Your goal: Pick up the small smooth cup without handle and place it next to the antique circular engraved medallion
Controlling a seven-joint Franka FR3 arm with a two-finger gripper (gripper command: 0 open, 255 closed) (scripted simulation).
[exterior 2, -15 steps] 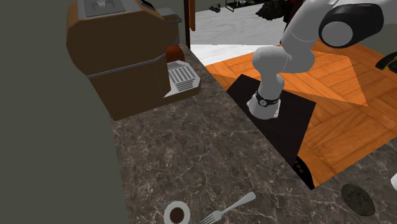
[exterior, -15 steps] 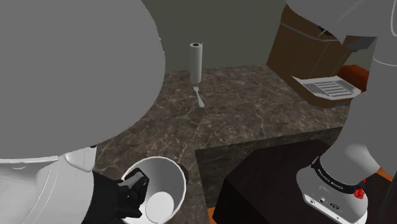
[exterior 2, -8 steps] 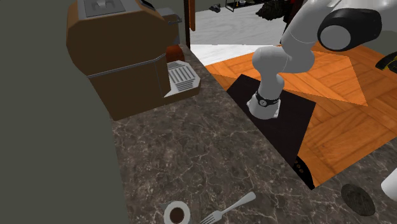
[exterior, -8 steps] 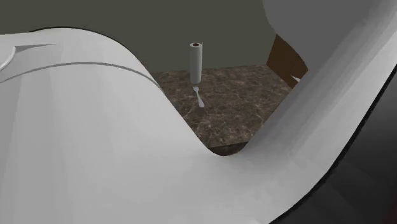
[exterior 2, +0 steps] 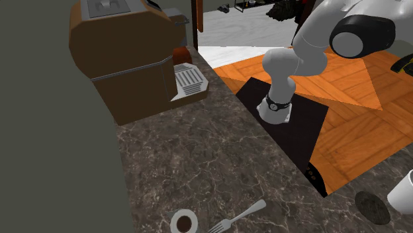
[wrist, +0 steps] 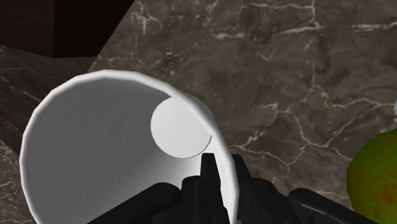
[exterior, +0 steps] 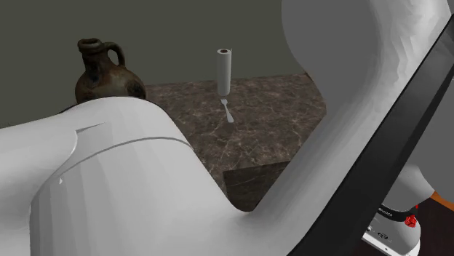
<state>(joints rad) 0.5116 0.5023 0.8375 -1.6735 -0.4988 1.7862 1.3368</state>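
A plain white handleless cup (wrist: 114,153) lies tilted in my black gripper (wrist: 224,178). The gripper is shut on the cup's rim, one finger inside the wall and one outside. In the second exterior view the cup (exterior 2: 403,192) shows at the right edge, just right of and a little above a dark round medallion (exterior 2: 372,206) lying flat on a dark surface. Whether cup and medallion touch I cannot tell. The white arm (exterior: 145,189) covers most of the shoulder view.
On the marble counter (exterior 2: 198,165) stand a brown coffee machine (exterior 2: 126,59) with a grey drip tray (exterior 2: 189,81), an upright roll (exterior: 224,70) and a fork (exterior 2: 238,214). A brown jug (exterior: 99,73) stands at the back. Something green (wrist: 375,181) lies beside the gripper.
The arm has swung on with the cup. The cup has come into the second exterior view's right edge beside the medallion. In the shoulder view the arm has shifted and uncovered the brown jug.
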